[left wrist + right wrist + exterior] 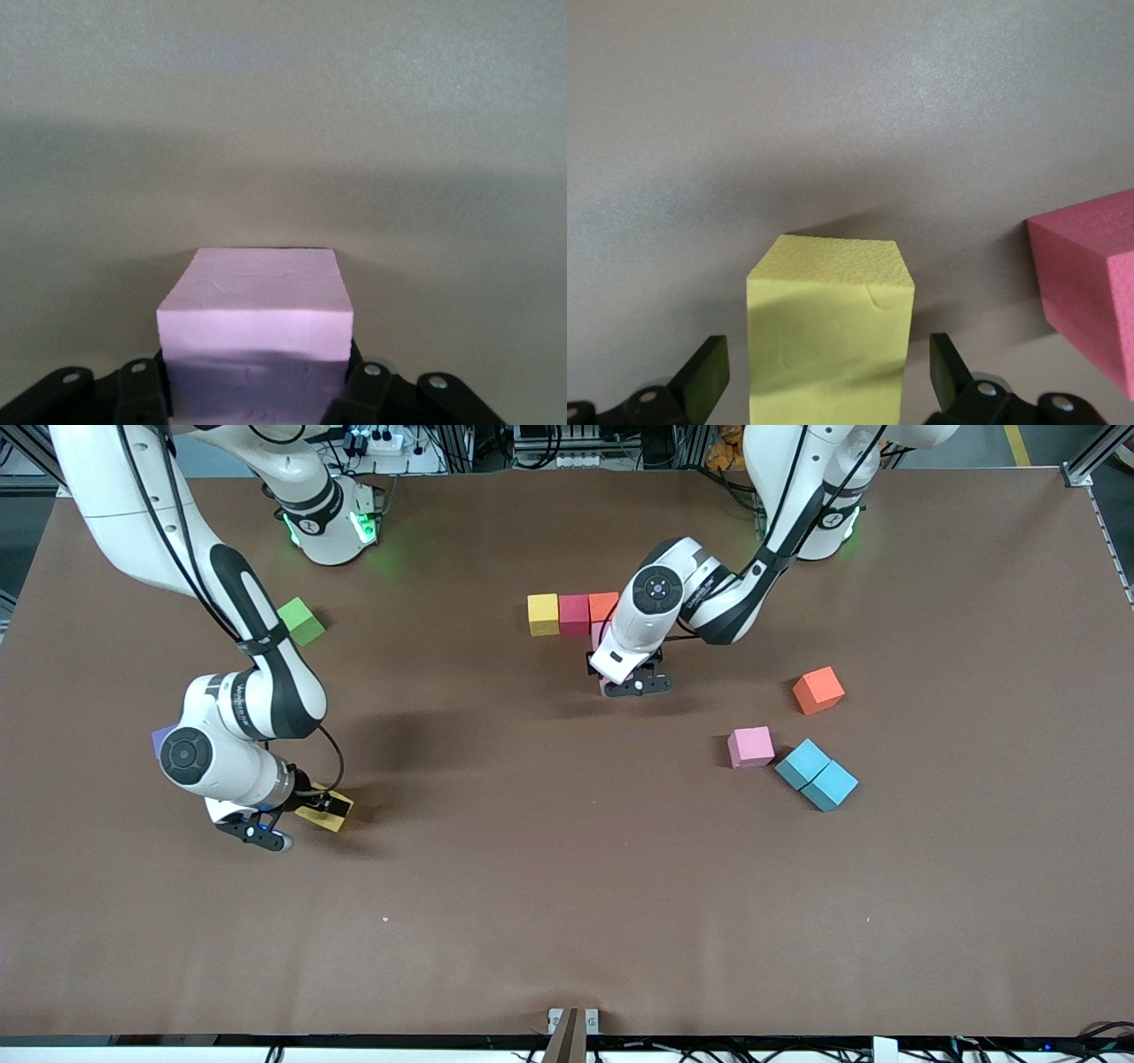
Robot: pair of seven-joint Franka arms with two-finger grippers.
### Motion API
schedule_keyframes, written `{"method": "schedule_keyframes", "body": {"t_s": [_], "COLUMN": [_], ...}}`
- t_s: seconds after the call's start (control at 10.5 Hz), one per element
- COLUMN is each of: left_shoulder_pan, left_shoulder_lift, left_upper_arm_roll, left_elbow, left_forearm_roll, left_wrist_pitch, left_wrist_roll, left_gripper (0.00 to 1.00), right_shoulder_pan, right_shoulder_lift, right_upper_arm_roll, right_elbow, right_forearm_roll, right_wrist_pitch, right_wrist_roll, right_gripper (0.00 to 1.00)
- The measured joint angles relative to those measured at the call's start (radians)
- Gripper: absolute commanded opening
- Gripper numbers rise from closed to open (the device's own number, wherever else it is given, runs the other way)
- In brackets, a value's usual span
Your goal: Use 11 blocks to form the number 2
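Even overhead lighting, front view sharp. Soft arm shadows on table (pixel 567 886). Green LED glow near bases. Wrist views softer, shadowed.

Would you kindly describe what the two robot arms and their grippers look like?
Both arms have glossy white rounded shells with black joint bands and black cables along them. Each wrist bears a round dark cap, and green lights glow at the bases. The left gripper and right gripper are black with two fingers; the right one shows a blue light.

Table (pixel 567 886) brown; blocks yellow (pixel 543 613), red (pixel 574 613), orange (pixel 818 690), pink (pixel 750 747).
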Motion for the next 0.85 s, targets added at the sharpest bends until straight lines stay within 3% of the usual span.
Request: {"method": "schedule_keyframes", "body": {"t_s": [0.09,0.19,0.28,0.38,0.47,0.57,0.85], "left_shoulder_pan": [-0.004,-0.007,-0.009,-0.012,-0.014,-0.014,-0.016], "left_shoulder_lift": [0.000,0.001,0.002,0.002,0.002,0.003,0.023], "left_upper_arm_roll": [0.000,0.000,0.000,0.000,0.000,0.001,0.001], "left_elbow": [0.000,0.000,0.000,0.000,0.000,0.000,0.006], "left_forearm_roll": [0.000,0.000,0.000,0.000,0.000,0.000,0.000], "left_wrist_pitch": [0.000,0.001,0.001,0.002,0.002,0.002,0.012], "left_wrist_roll": [-0.002,-0.003,-0.003,-0.003,-0.003,-0.003,-0.012], "left_gripper": [0.00,0.00,0.00,0.14,0.78,1.00,1.00], "right_shoulder_pan": [0.000,0.000,0.000,0.000,0.000,0.000,0.001], "right_shoulder_lift": [0.000,0.001,0.003,0.005,0.004,0.003,-0.017], "right_upper_arm_roll": [0.000,0.000,0.000,0.000,0.000,0.001,0.011], "right_elbow": [-0.001,-0.002,-0.002,-0.003,-0.002,-0.002,0.006], "right_forearm_roll": [0.000,0.001,0.001,0.001,0.001,0.001,0.001], "right_wrist_pitch": [0.000,0.004,0.011,0.015,0.016,0.016,-0.024], "right_wrist_roll": [0.000,0.000,0.000,0.000,0.000,-0.006,-0.186], "right_gripper": [0.81,0.42,0.21,0.16,0.16,0.16,0.21]}}
